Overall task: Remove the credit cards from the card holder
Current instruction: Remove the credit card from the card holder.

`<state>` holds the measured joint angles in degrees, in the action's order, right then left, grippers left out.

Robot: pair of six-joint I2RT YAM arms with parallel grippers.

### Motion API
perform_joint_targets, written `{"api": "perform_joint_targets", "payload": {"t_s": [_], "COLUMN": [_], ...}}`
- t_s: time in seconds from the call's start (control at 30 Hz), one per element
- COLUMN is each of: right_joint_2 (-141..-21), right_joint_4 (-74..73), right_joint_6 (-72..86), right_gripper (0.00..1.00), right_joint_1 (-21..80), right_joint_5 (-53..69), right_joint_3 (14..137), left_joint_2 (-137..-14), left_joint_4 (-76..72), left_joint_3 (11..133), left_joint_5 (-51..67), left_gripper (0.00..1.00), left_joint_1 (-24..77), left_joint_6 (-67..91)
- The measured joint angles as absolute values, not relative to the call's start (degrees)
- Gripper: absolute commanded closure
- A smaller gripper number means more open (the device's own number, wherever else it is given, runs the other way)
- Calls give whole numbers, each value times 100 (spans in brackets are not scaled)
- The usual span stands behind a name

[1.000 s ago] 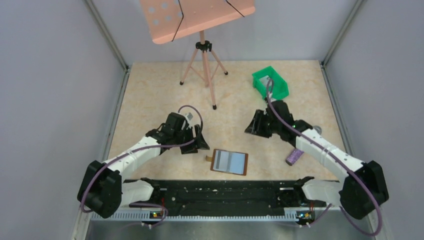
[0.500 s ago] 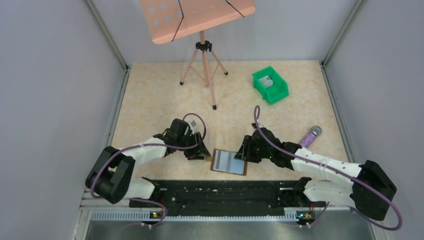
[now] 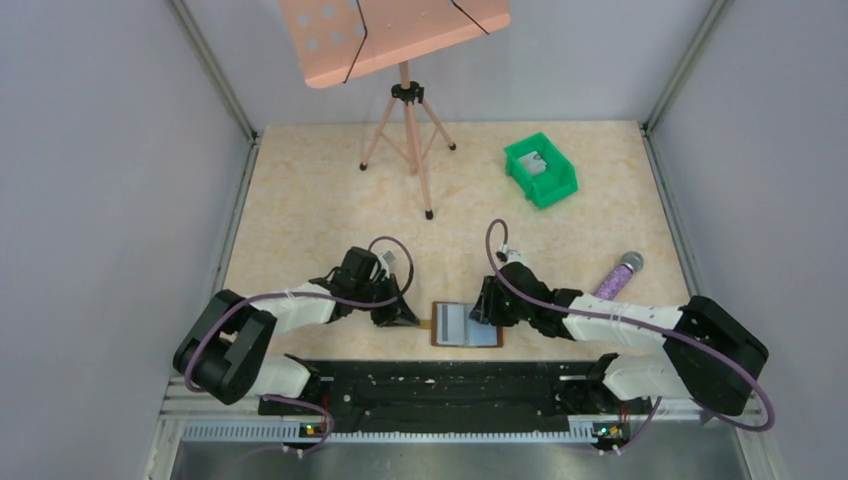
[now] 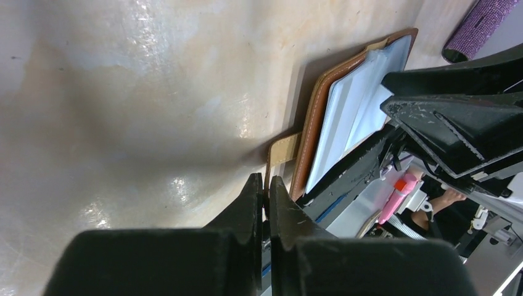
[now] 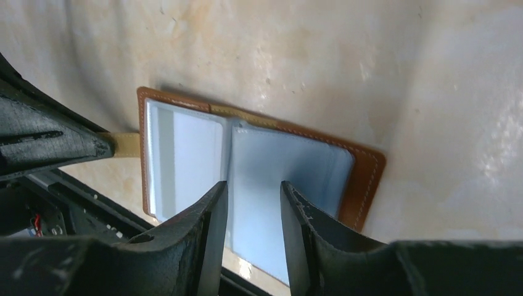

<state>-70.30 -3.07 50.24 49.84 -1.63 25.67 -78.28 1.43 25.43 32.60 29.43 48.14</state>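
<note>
Beige marbled table fills the cell floor, grey walls round it. Pink music stand on three legs at the far side, centre-left. L arm and R arm both reach inward, low over the near part of the table.

Green plastic bin sits far R, well apart from both arms. Inside it is a light-grey credit card by the look, too small to be sure.

Card holder lies open and flat on the table near the front edge, btwn the two arm tips. It has a brown leather rim and two blue-grey inner panels facing up. Can't tell if cards sit in the panels.

Purple glittery mic w/ silver head lies on the table just beyond the R arm, apart from the holder.

L gripper is at the holder's L edge. Wrist view shows its fingers clenched together, tips right at the end of the side tab. Can't tell if the tab is nipped.

R gripper is released, fingers spread, over the holder's R panel next to the fold. Contact w/ the panel can't be told.

Side tab is small and tan, sticking out from the holder's L edge toward the L gripper.
</note>
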Motion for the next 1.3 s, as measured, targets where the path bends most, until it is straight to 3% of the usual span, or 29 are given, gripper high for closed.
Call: {"api": "perform_joint_targets", "payload": {"t_s": [0.17,0.3,0.53,0.87,1.3], "right_joint_2": [-7605,-7780,-7948,-8831,-9439], "right_joint_4": [-106,-349,-1105,-1879,-2163], "right_joint_6": [4624,4475,4838,5601,5835], "right_gripper": [57,44,35,33,33], "right_joint_1": [4989,5113,6003,6825,7076], "right_joint_5": [-296,-475,-1173,-2086,-2451], "right_joint_3": [2995,3345,4032,4746,5275], "left_joint_2": [-7708,-7424,-6676,-6230,-6171], "left_joint_4": [56,36,3,-5,-16], "left_joint_3": [2443,2331,1955,1638,1544], "left_joint_5": [3229,3142,2823,2587,2587], "left_gripper": [100,100,100,100,100], "left_joint_1": [2947,2954,2967,2974,2974], "left_joint_6": [4928,5041,5315,5592,5690]}}
